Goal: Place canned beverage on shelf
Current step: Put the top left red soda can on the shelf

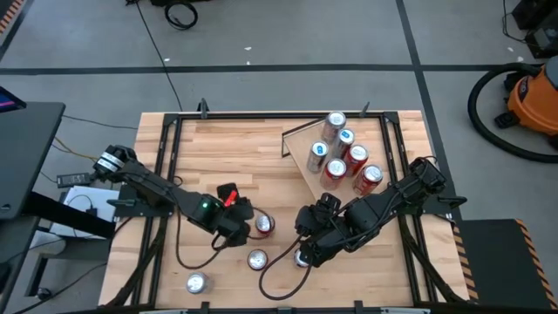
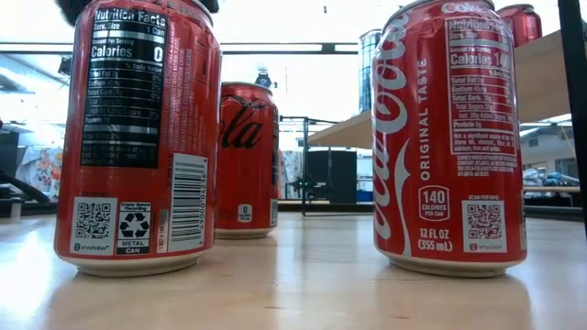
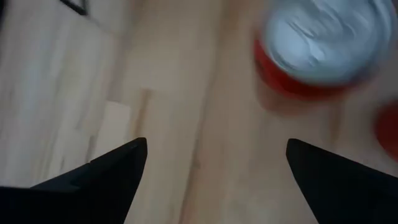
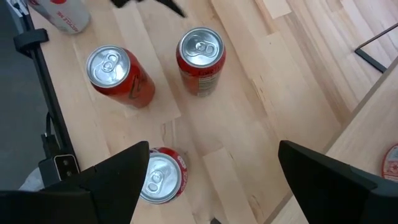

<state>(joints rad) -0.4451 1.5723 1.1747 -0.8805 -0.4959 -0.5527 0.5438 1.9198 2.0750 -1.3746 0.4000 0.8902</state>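
Observation:
Several red cans stand upright on the wooden table: one [image 1: 264, 225] just right of my left gripper [image 1: 241, 228], one [image 1: 257, 259] nearer the front, one [image 1: 196, 282] at the front left, and one [image 1: 302, 258] under my right gripper [image 1: 309, 248]. The shelf [image 1: 305, 139], a light plank lying aslant at the back right, carries several cans [image 1: 347, 155]. Both grippers are open and hold nothing. In the left wrist view a blurred red can [image 3: 320, 50] lies ahead of the open fingers [image 3: 216, 146]. In the right wrist view one can [image 4: 160, 177] sits below, beside one finger.
Black metal rails [image 1: 170, 148] frame the table's sides and back. A black cable [image 1: 270, 275] loops over the front of the table. Bare wood lies at the back left [image 1: 235, 148]. The low view shows three cans [image 2: 246, 160] standing close to the camera.

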